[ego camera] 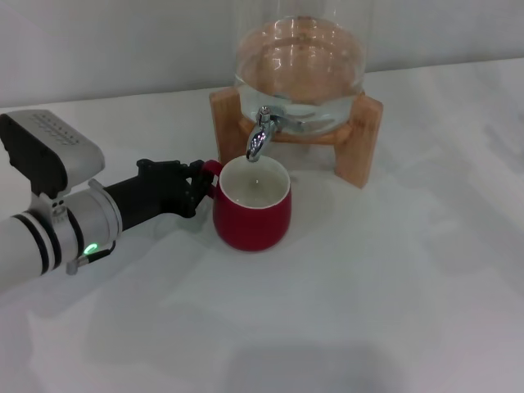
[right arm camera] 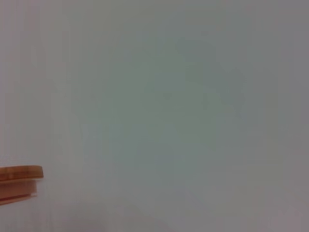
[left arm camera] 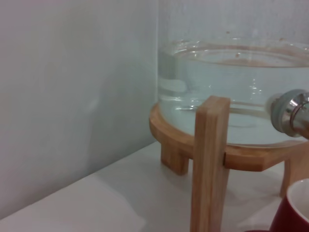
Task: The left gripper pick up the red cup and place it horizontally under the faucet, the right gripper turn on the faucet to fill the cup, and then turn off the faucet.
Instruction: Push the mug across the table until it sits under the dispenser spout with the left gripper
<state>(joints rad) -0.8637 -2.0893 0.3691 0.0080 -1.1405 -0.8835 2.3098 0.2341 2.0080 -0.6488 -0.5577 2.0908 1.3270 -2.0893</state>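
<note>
On the white desk (ego camera: 368, 311), the left pincer (ego camera: 199, 187) was clamped on the handle of the red cup (ego camera: 251, 214), which stood upright directly under the faucet (ego camera: 259, 135). Behind, the glass jar (ego camera: 299, 61) sat on its wooden stand (ego camera: 364, 135). The right pincer was out of view.

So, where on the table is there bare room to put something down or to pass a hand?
Bare table lies in front of the red cup and to the robot's right of the cup and the wooden stand. It is crowded under the faucet, where the cup stands, and on the cup's left, where the left hand is at its handle. The right hand is not in view.
</note>
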